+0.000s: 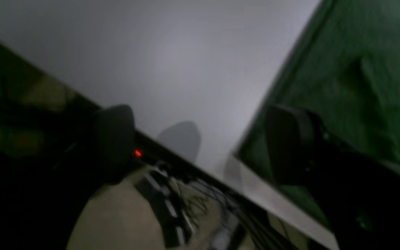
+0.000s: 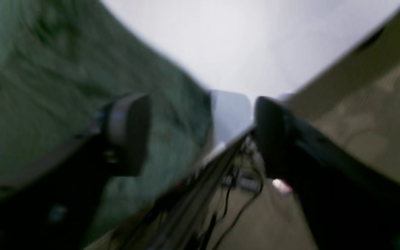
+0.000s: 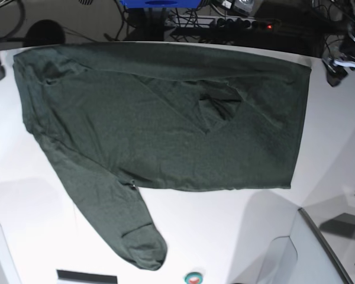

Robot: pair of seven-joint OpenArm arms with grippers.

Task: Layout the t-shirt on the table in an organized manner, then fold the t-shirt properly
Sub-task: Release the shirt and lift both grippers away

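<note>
T-shirt (image 3: pixel 165 118): one dark green garment, spread across the far half of the table (image 3: pixel 225 236), its long side running left to right in the base view.
Count: one shirt, one table, two grippers.
Sleeve (image 3: pixel 115 213): one shows in the base view, trailing from the shirt's left part toward the near edge and ending in a rounded cuff.
Folds: a puckered crease sits right of the shirt's middle; the far left corner is bunched.
Shirt edges: the far edge lies along the table's far rim; the right edge runs nearly straight, near but short of the table's right side.
Left gripper (image 1: pixel 200 146): fingers spread wide, nothing between them, over the far rim just beside the shirt's corner.
Right gripper (image 2: pixel 200 135): fingers also wide apart and empty, over the far rim beside the shirt's other far corner; the view is blurred.
Open room: bare white surface fills the near half right of the sleeve, plus a strip along the right side.
Beyond the rim: cables (image 3: pixel 225 21) and a power strip on the floor.
</note>
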